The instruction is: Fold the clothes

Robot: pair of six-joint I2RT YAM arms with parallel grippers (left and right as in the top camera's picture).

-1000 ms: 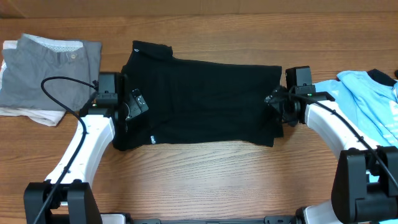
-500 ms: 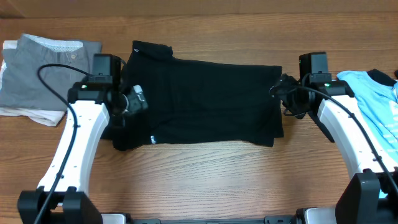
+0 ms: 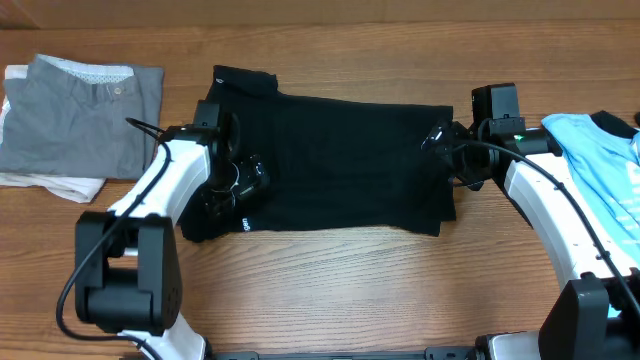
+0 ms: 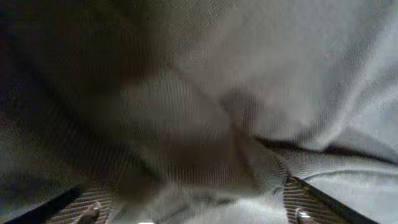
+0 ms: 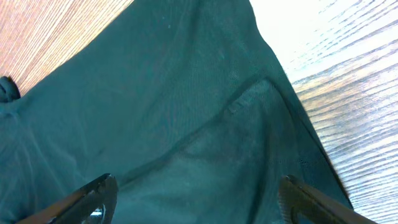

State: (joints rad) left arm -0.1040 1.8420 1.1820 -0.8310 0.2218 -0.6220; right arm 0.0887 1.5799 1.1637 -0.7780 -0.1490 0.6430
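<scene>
- The left gripper (image 3: 238, 186) is down on the left part of the black shirt (image 3: 340, 160). From overhead it is a dark lump on dark cloth, so the spread of its jaws is hard to read there.
- Its own wrist camera settles that. The ribbed fingertips (image 4: 84, 211) sit at the two bottom corners of the picture, far apart, so the jaws stand wide.
- In that same view the shirt cloth (image 4: 249, 74) is bunched so close to the lens that it blurs and looks grey. I cannot tell whether any fold is pinched.
- The right gripper (image 3: 443, 150) stands at the shirt's right edge, and its jaws are wide too.
- The right wrist view shows its fingertips (image 5: 93, 198) at either end of the bottom edge. The shirt (image 5: 155, 112) lies flat under the gap, with a seam and an overlapping layer that the overhead view does not show.
- That view also catches bare, glaring wood of the table (image 5: 354, 74) just past the shirt's edge.
- Only the overhead view gives the whole outline of the shirt. It lies across the middle of the table (image 3: 350, 290), long side running left to right.
- A small white print (image 3: 244, 224) sits near the shirt's lower left corner, just below the left gripper.
- The light blue shirt (image 3: 600, 170), trimmed in black, lies at the far right beyond the right arm, apart from the black one.
- A folded grey garment (image 3: 90, 115) rests at the far left on something white.
</scene>
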